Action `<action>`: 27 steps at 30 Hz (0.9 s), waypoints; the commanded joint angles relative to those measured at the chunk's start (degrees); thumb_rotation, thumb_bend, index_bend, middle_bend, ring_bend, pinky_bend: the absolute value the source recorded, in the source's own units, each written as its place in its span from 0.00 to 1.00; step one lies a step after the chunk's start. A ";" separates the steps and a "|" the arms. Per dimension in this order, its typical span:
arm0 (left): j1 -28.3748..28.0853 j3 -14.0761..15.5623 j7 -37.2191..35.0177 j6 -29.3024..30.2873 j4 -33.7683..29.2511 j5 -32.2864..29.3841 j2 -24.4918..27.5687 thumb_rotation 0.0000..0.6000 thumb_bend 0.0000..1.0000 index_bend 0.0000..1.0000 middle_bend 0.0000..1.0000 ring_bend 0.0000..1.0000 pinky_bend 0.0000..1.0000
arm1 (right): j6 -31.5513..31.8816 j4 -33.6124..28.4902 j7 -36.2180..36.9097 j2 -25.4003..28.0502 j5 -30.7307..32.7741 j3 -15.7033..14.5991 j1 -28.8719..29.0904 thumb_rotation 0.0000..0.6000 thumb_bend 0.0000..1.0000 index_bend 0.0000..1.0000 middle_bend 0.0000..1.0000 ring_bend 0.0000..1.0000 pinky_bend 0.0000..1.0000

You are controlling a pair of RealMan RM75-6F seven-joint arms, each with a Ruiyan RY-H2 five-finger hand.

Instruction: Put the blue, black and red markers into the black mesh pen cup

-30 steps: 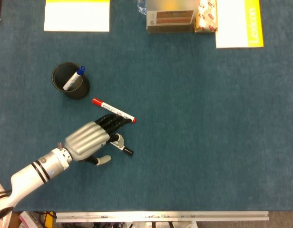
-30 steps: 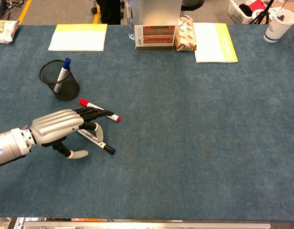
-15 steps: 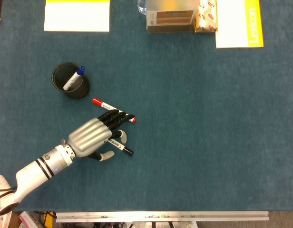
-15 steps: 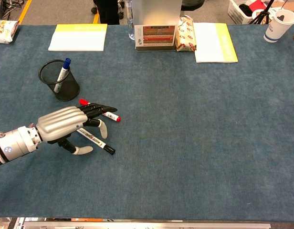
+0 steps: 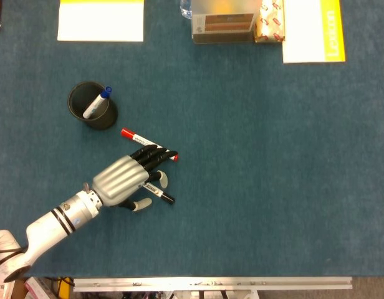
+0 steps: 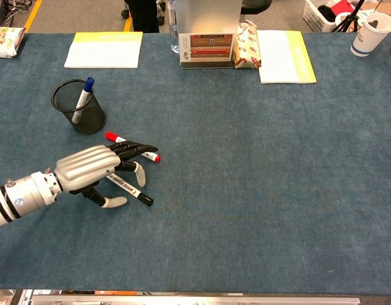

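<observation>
The black mesh pen cup [image 5: 75, 99] [image 6: 94, 121] stands at the left with the blue marker [image 5: 97, 103] [image 6: 85, 93] leaning inside it. The red marker [image 5: 134, 137] [image 6: 113, 137] lies on the blue cloth just right of the cup. My left hand [image 5: 124, 178] [image 6: 92, 167] covers its far end with outstretched dark fingers. The black marker [image 5: 159, 194] [image 6: 133, 192] lies under the hand, between the fingers and the thumb, its capped end sticking out to the right. The hand holds nothing. My right hand does not show in either view.
A yellow-edged white pad [image 5: 100, 20] [image 6: 104, 49] lies at the back left. A display box [image 5: 223, 22] [image 6: 207, 44], a snack pack [image 5: 270, 22] and a yellow-green book [image 5: 312, 28] [image 6: 284, 56] line the back edge. A paper cup [image 6: 371, 33] stands far right.
My left hand has crept a little forward and right, its fingers now reaching over the red marker. Both markers lie where they were.
</observation>
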 commanded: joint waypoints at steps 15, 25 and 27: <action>0.22 0.54 1.51 -0.21 0.80 -1.48 -1.19 1.00 0.33 0.40 0.00 0.00 0.04 | -0.20 0.09 0.14 -0.02 -0.01 0.11 0.03 1.00 0.00 0.34 0.32 0.42 0.64; 0.14 0.82 2.33 -0.62 0.42 -1.95 -1.41 1.00 0.37 0.41 0.00 0.00 0.04 | -0.28 0.11 0.30 0.01 -0.01 0.17 0.05 1.00 0.00 0.34 0.32 0.42 0.64; 0.09 0.87 2.31 -0.71 0.49 -2.01 -1.51 1.00 0.37 0.42 0.00 0.00 0.04 | -0.31 0.10 0.32 0.02 -0.02 0.16 0.05 1.00 0.00 0.34 0.32 0.42 0.64</action>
